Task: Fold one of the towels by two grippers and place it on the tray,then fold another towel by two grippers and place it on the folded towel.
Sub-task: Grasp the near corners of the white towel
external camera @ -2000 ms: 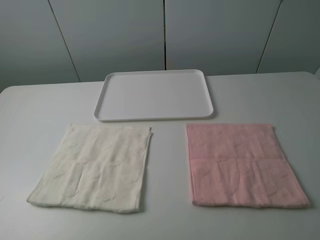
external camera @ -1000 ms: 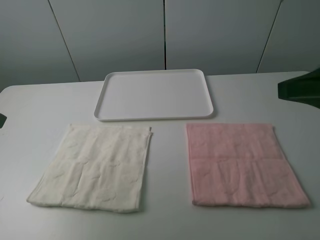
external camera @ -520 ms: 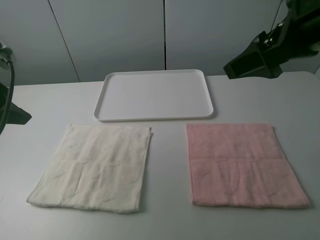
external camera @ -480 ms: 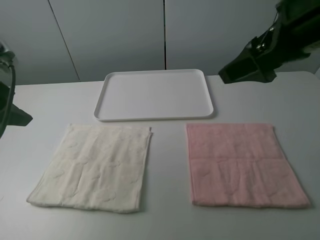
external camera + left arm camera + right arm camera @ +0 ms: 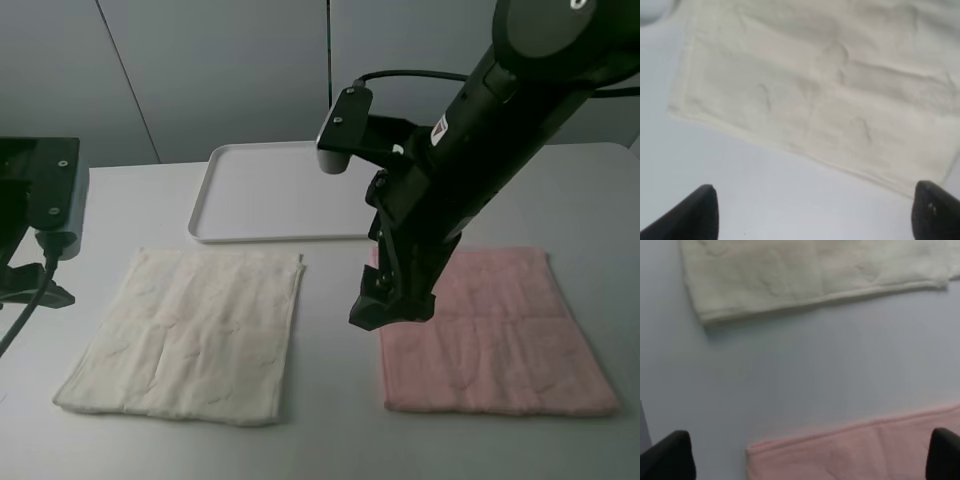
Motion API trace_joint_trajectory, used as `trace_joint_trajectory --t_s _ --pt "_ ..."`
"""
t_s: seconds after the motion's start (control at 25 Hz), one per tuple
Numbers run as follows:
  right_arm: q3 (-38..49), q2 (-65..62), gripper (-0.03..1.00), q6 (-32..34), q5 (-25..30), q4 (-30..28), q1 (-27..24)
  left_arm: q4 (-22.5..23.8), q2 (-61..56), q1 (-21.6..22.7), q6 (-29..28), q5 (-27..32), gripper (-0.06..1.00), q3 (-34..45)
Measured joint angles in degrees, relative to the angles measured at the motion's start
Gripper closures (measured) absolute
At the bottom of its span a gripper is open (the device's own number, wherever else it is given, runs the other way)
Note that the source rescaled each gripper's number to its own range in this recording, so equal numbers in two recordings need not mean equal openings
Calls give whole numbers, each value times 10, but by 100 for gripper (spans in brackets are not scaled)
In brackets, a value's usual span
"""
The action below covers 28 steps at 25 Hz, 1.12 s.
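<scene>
Cream towel lies flat on the worktop just beyond the spread left pincer, while the spread right pincer hangs over the inner edge of the pink towel.

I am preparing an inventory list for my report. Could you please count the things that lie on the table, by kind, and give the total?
Towels: 2, the cream towel and the pink towel
Trays: 1, the white tray
Total: 3
</scene>
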Motion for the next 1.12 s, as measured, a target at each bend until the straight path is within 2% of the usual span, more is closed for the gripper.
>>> trace_joint_trajectory --t_s 0.2,0.36,0.6,0.8,0.88,1.12 --pt "-3 21 -3 8 -18 -37 72 21 27 -15 32 6 -5 31" --pt "-8 39 -3 43 -27 -70 113 55 56 -37 41 5 -5 78" --pt "-19 68 -3 56 -38 -75 125 82 76 -47 42 -15 -5 122" --pt "-23 86 -3 57 -45 -76 165 110 98 -47 42 -40 -5 160" --pt "-23 94 -3 57 -46 -76 174 112 99 -47 42 -66 -5 169" --pt "-23 113 -3 60 -54 -76 179 112 116 -48 41 -98 -5 174"
